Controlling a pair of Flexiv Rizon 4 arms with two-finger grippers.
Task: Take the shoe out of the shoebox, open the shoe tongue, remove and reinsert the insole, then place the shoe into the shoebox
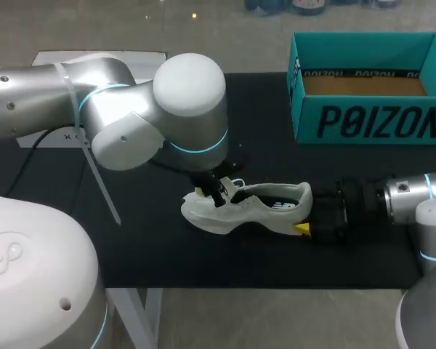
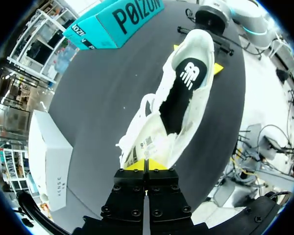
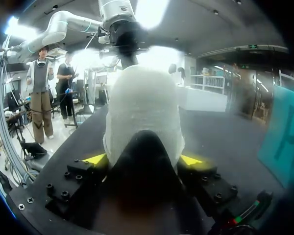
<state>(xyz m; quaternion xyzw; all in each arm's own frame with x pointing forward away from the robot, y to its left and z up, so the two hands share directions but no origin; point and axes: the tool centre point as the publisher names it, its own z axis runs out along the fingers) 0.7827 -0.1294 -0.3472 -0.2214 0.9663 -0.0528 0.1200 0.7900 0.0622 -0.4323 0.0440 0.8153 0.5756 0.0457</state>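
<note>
Well outside the shoebox [image 1: 363, 122], shoe [image 1: 265, 209], heel [image 3: 142, 98] tight in right tool [image 3: 143, 159], tongue [image 2: 143, 146] seemingly pinched in left tool [image 2: 146, 166].

Black table [image 1: 203, 262] — shoe [image 1: 254, 211], shoebox [image 1: 378, 120]

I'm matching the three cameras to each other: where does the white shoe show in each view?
Head view: the shoe lies on the black mat, between the left pincer and the right pincer.
Left wrist view: the shoe stretches ahead of the left pincer, which grips it.
Right wrist view: the shoe has its heel between the right pincer's fingers.
Shared landmark: the teal shoebox.
</note>
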